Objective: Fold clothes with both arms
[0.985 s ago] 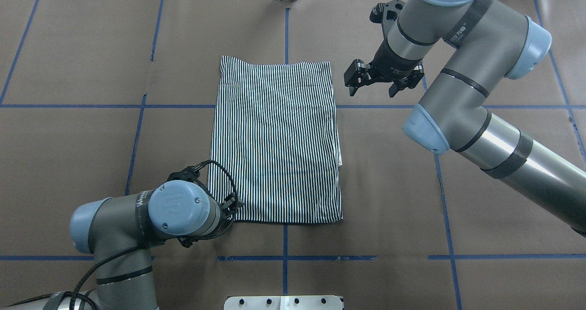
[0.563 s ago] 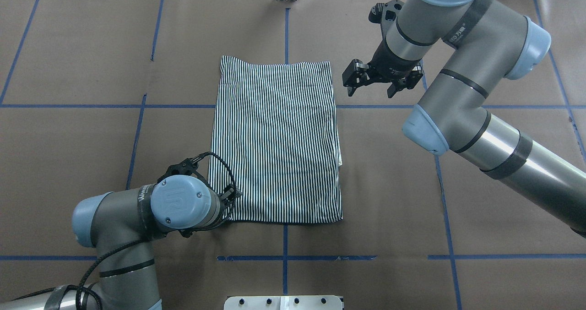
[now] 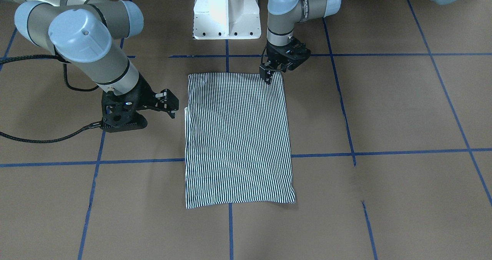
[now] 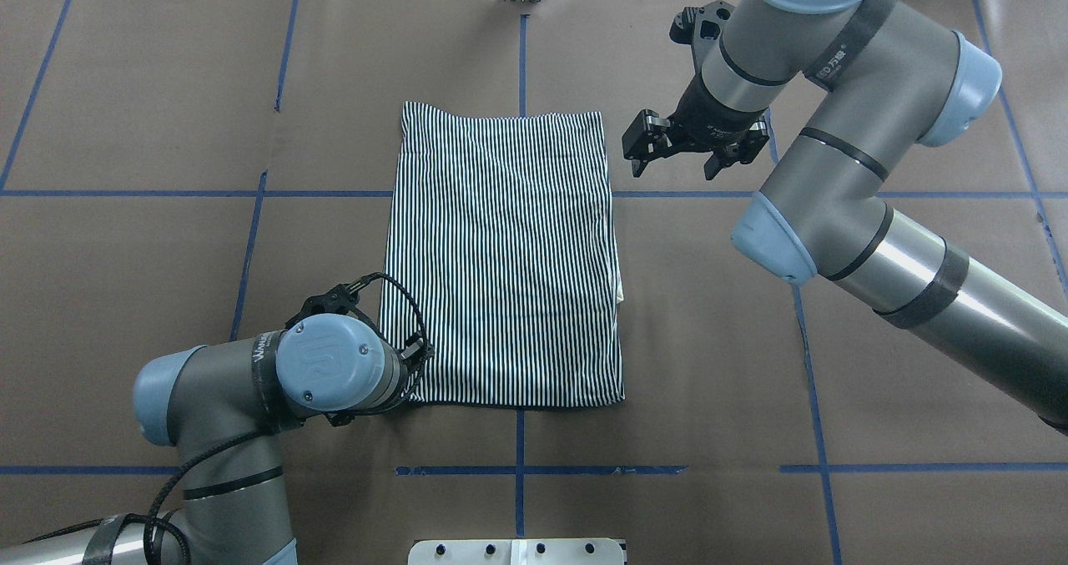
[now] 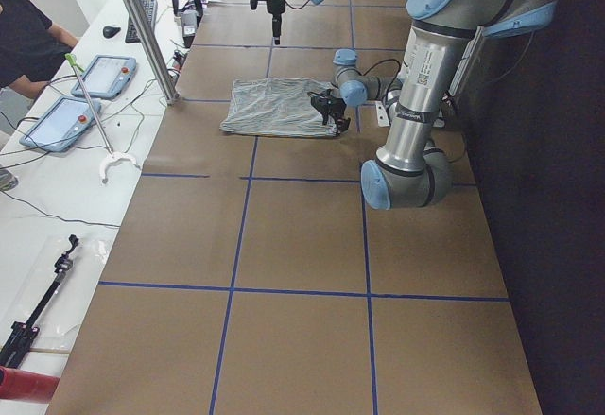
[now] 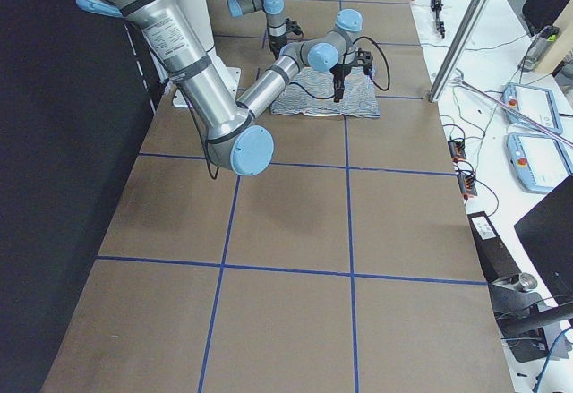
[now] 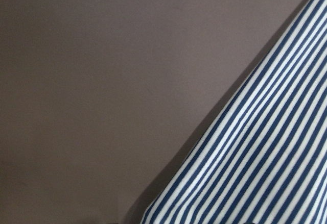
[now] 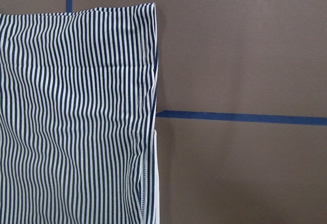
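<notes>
Polo shirt (image 4: 501, 256) lies folded into a flat rectangle mid-counter (image 4: 125, 256). Right gripper (image 4: 677, 154) hovers beside its far corner, fingers spread; left gripper (image 3: 273, 68) at near corner, fingers mostly open, whether starting to close cannot be told. Risk: pinching one layer only would pull the fold apart

Brown-papered table (image 4: 125, 298), blue tape grid (image 4: 167, 193), striped polo shirt (image 4: 501, 256) flat at centre, pedestal base (image 4: 517, 551) at 6 o'clock (overhead view).
</notes>
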### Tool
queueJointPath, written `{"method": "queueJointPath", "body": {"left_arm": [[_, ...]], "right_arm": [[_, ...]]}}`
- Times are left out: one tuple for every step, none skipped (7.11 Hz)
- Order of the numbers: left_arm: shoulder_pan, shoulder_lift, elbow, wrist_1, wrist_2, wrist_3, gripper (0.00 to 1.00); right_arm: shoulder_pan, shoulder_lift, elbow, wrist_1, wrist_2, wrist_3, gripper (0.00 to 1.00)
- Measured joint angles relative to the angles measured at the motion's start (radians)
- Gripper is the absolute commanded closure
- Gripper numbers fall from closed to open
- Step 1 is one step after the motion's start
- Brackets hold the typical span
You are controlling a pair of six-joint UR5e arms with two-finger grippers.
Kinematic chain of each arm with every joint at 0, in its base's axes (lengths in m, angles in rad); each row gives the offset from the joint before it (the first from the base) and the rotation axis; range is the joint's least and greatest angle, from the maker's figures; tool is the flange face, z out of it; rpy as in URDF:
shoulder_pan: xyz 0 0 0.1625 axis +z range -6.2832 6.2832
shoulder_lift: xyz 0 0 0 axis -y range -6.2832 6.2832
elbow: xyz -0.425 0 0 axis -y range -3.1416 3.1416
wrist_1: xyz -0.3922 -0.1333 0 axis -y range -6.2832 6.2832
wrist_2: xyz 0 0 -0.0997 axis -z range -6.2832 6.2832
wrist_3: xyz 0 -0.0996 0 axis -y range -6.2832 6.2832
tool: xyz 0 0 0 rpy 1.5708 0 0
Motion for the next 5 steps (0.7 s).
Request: {"method": "queueJointPath", "body": {"left_arm": [[0.001, 0.000, 0.001, 0.000, -0.001, 0.000, 0.85], [0.002, 0.000, 0.001, 0.000, -0.001, 0.000, 1.00], [0.004, 0.000, 0.001, 0.001, -0.001, 0.000, 1.00], [0.004, -0.001, 0.000, 0.003, -0.002, 0.000, 1.00], [0.004, 0.000, -0.006, 0.004, -0.003, 0.002, 1.00]], "right_arm": [[0.000, 0.000, 0.000, -0.001, 0.000, 0.000, 0.00], [0.000, 0.000, 0.000, -0.002, 0.000, 0.001, 0.00], [0.000, 0.001, 0.001, -0.002, -0.001, 0.002, 0.00], [-0.001, 0.003, 0.000, -0.002, -0.001, 0.008, 0.00], [-0.002, 0.005, 0.000, -0.002, -0.001, 0.021, 0.00]]}}
